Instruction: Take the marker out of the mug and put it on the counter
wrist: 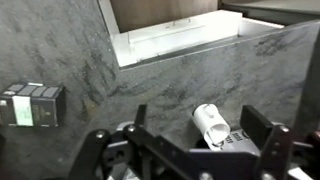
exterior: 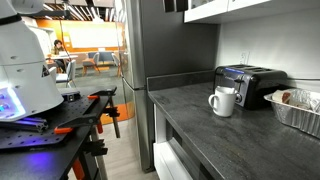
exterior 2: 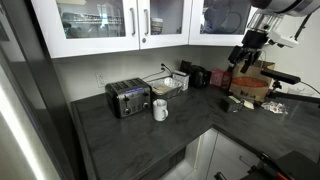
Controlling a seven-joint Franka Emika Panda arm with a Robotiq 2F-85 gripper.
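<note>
In an exterior view, the white mug (exterior: 222, 102) stands on the dark table (exterior: 200, 135), just in front of the toaster (exterior: 250, 84). I cannot see the marker; I think it sits inside the mug.

In an exterior view, the gripper (exterior 2: 243, 60) hangs high, well apart from the toaster.

In the wrist view, the gripper's fingers (wrist: 270, 150) are wide apart and hold nothing.

The marker is probably light, stiff and smooth. Pinch its top end and lift straight up, or the mug may tip.
</note>
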